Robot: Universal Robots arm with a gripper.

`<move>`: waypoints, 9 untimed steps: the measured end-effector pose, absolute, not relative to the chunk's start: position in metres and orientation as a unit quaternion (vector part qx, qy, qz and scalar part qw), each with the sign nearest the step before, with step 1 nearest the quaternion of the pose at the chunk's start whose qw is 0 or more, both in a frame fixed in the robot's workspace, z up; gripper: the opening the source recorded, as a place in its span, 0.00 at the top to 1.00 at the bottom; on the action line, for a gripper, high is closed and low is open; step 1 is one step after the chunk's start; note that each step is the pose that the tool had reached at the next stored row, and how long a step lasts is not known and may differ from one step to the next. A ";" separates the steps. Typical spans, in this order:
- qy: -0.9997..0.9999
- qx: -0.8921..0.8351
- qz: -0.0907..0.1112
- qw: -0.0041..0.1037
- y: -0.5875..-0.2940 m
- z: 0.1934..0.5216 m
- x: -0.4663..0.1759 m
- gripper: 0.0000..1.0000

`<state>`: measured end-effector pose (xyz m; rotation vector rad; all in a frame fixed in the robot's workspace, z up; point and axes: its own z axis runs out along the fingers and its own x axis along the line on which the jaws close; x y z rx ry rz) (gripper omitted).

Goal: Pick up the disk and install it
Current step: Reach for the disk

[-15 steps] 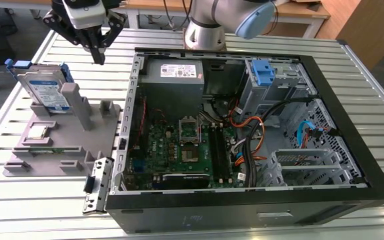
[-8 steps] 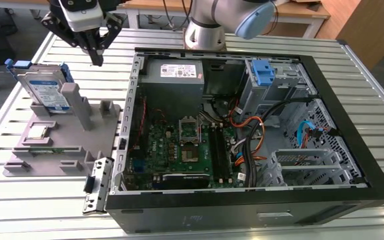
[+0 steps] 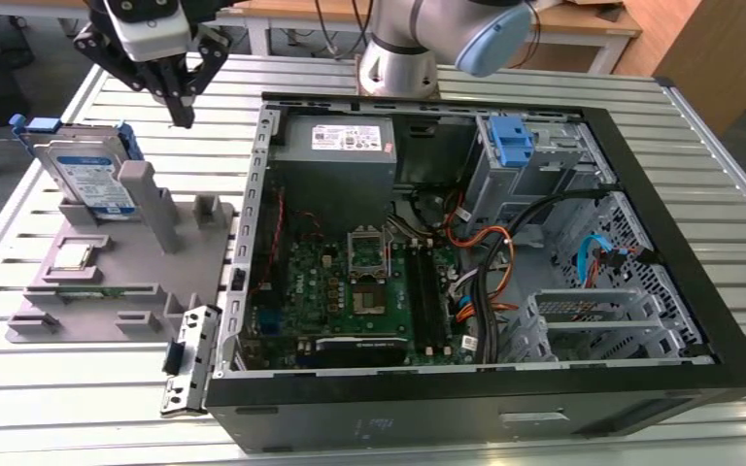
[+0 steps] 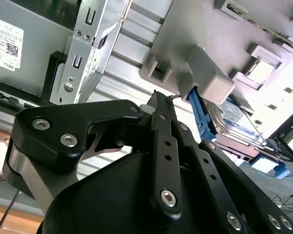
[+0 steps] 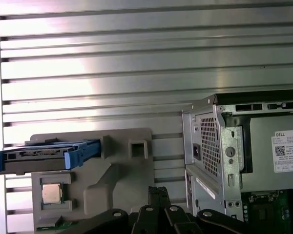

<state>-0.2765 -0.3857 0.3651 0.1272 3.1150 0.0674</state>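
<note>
Disk [image 3: 88, 180]: we see it on edge, top edge running toward the computer case [image 3: 477, 393].
Gripper [image 3: 184, 115]: fingers together, empty.

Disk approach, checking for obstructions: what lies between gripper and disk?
Nothing: in the exterior view the stretch from gripper to disk, upright in its grey holder, is bare.

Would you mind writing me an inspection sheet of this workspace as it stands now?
Surface: slatted metal table, carrying an open computer case and a grey fixture.
Job's things: the disk stands on edge in the fixture, not gripped.
Clutter: a processor chip on the fixture; a metal bracket by the case's corner.
Grippers: gripper shut, empty, hovering above the fixture beside the disk.
Cables: orange and blue leads inside the case.
Surroundings: wooden furniture behind the table.
</note>
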 end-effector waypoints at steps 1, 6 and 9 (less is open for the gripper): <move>0.999 0.041 0.022 0.012 -0.385 0.365 -0.278 0.90; 0.999 0.041 0.022 0.012 -0.382 0.363 -0.282 0.90; 0.999 0.042 0.022 0.012 -0.380 0.362 -0.285 0.90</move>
